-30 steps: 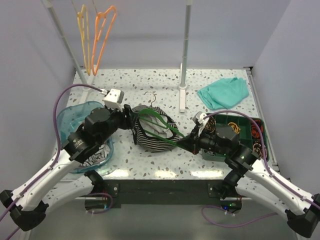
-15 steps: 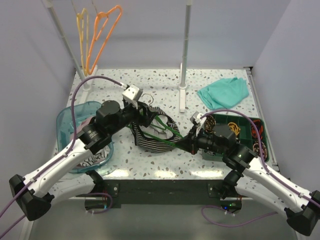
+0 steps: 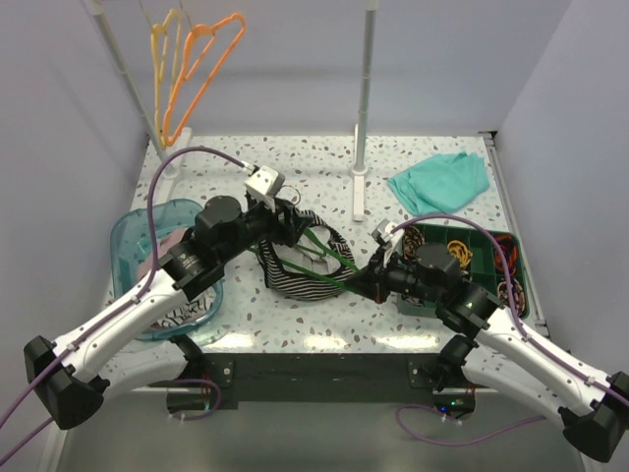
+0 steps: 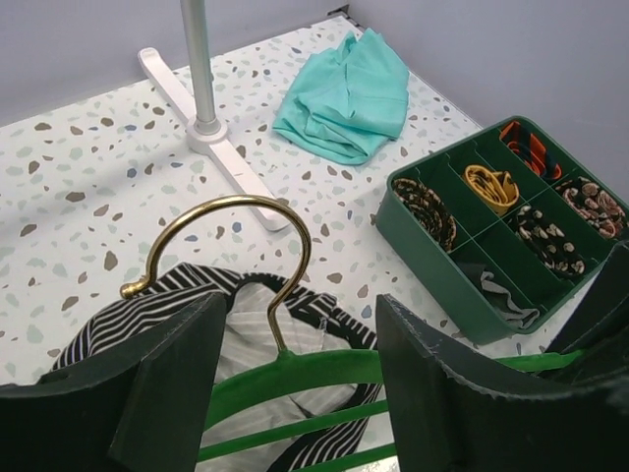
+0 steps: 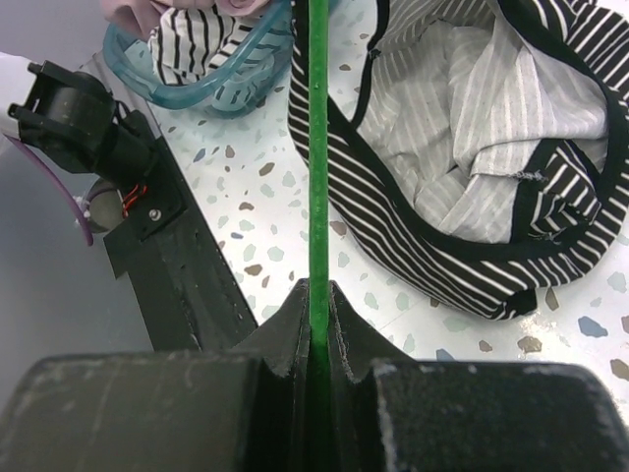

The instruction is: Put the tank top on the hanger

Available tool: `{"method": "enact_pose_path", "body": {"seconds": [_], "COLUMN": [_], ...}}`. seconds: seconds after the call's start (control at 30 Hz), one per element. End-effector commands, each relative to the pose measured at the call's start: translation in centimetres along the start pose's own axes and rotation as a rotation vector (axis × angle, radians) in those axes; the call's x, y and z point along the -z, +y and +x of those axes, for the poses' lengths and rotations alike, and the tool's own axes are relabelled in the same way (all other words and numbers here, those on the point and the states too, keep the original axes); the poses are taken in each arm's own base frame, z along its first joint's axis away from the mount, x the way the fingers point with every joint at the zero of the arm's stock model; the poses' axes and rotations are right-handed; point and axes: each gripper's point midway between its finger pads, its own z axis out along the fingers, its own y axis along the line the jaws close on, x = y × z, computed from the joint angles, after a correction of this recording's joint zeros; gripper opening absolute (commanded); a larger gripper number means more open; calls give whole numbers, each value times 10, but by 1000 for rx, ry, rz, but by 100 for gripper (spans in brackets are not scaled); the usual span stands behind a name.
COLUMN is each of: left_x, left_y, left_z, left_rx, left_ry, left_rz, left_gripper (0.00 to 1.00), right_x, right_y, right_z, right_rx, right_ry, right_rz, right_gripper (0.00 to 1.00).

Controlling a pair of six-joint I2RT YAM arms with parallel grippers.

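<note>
Tank top (image 3: 293,283) sits bunched near the tabletop's centre, its opening facing up. The hanger (image 3: 334,256) is held in the air above it, green bars over the striped fabric, gold hook (image 4: 226,208) pointing to the far edge. We see the right gripper (image 5: 316,295) clamped on 1 green bar, reaching in from the near-right side. The left gripper (image 4: 300,320) has its jaws spread wide, 1 finger on each side of the hook's stem, gripping nothing. Teal cloth (image 3: 439,182) is near the far-right corner, compartment tray (image 3: 491,233) at the right edge, blue tub (image 3: 123,231) at the left edge.
</note>
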Motion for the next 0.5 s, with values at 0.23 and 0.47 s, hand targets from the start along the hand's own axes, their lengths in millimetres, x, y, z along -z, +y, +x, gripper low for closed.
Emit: {"method": "enact_pose_path", "body": {"seconds": [0.23,0.47], "left_x": [-19,-22], "left_y": [7,16], "left_z": [0,7], "left_rx": [6,-19], "left_ry": [-60,-20], "left_rz": [-34,-75], "left_gripper": [56,1], "right_x": [-6,-10], "right_y": [0,-14], "right_z": [-28,-25], "right_rx": [31,5], "right_ry": [-98,-99], "right_rz": [5,74], "right_gripper": [0,0]}}
